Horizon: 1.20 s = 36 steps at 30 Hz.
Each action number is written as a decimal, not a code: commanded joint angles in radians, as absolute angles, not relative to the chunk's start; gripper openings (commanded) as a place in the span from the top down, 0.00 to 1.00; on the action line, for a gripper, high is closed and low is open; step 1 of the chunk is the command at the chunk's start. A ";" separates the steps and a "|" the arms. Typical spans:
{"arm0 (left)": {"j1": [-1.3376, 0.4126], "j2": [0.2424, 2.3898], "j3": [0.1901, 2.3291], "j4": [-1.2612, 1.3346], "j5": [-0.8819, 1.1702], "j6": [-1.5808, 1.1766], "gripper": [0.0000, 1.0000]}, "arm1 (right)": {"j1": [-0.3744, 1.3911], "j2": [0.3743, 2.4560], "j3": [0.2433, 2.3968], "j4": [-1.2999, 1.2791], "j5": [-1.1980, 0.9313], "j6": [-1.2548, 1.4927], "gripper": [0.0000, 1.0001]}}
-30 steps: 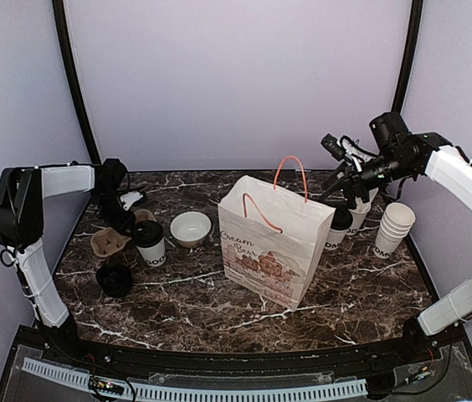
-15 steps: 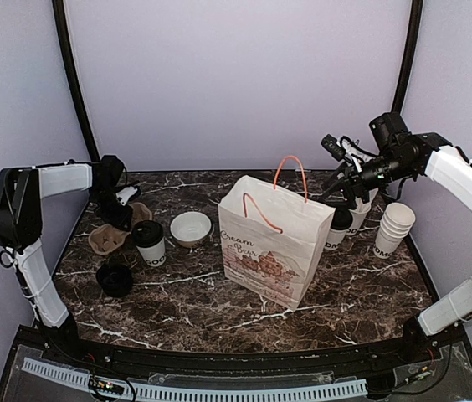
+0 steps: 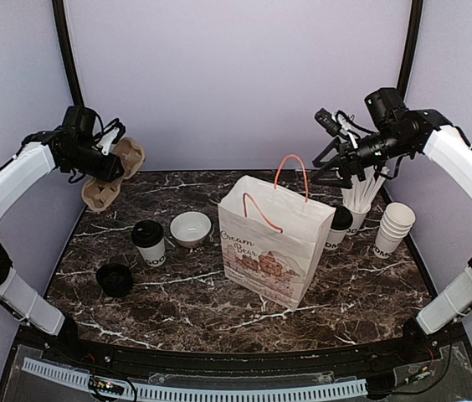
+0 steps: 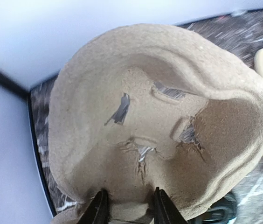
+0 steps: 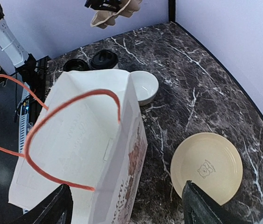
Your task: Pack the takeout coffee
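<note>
Left claw [image 4: 129,211] pinches the carrier [image 4: 159,116], high at far left. Right claw [image 5: 124,207] is spread above the bag [image 3: 274,243].

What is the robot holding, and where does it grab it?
The left gripper pinches the cardboard cup carrier by its middle; the right gripper holds nothing.

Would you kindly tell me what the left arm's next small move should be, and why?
Probably carry the carrier rightward toward the bag's mouth: the left end effector grips it aloft, far left of the bag, and the right end effector hangs open above that bag.
</note>
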State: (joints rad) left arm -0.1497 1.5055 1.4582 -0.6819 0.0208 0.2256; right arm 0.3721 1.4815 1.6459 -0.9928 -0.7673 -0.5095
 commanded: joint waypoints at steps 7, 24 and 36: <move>-0.446 1.289 1.518 -0.690 0.316 0.208 0.69 | 0.551 1.545 1.779 -1.221 -0.850 -0.642 0.16; -0.652 1.242 1.586 -0.296 0.606 0.054 0.73 | 0.620 1.570 1.766 -1.056 -0.489 -0.368 0.22; -0.720 1.372 1.614 0.028 0.745 0.007 0.72 | 0.620 1.620 1.831 -1.064 -0.606 -0.386 0.98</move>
State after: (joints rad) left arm -0.6922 1.3716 1.5784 -0.1173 0.6678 0.0372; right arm 0.6163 1.6035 1.7828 -1.0626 -0.4873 -0.3588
